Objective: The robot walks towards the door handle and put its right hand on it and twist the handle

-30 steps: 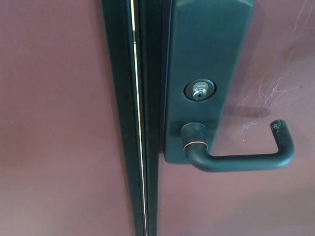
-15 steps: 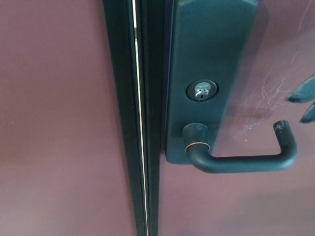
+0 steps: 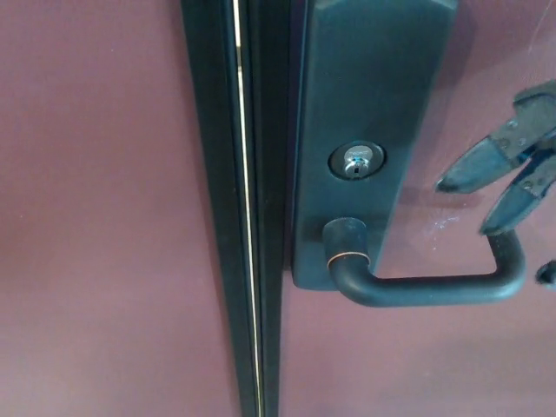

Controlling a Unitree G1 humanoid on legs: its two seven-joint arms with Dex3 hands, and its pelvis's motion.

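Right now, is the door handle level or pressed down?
Level: the door handle runs horizontally from its plate, and the right hand is not gripping it yet.

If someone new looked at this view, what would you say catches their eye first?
Probably the dark lever handle jutting from the tall backplate at centre, with a shiny keyhole just above its pivot. Next, the right hand entering at the right edge, fingers apart, just above the handle's upturned tip. A bright gap runs down the door edge on the left.
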